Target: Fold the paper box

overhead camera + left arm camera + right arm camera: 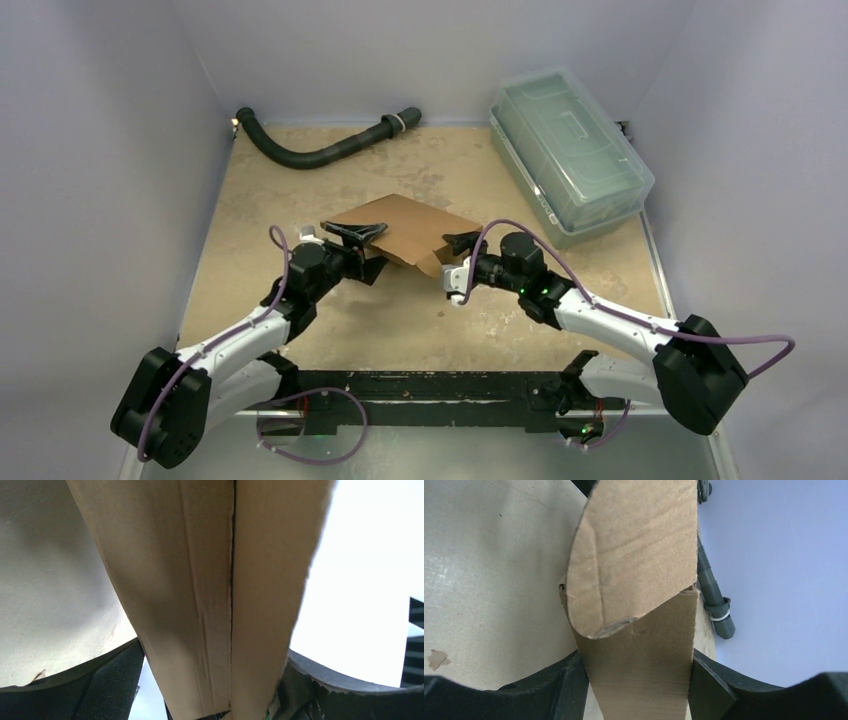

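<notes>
The paper box (410, 230) is a brown cardboard sheet, partly folded and held tilted above the middle of the table between both arms. My left gripper (362, 250) straddles its left edge, one finger over the top and one beneath. In the left wrist view two cardboard panels (210, 605) split by a dark seam fill the space between the fingers (115, 680) and touch both. My right gripper (458, 258) holds the box's right end. The right wrist view shows a cardboard strip (639, 670) with a rounded flap above it, pressed between both fingers (569, 685).
A clear greenish lidded bin (570, 150) stands at the back right. A dark corrugated hose (320, 148) lies along the back edge and also shows in the right wrist view (714, 600). White walls enclose the tan table (260, 210) on three sides.
</notes>
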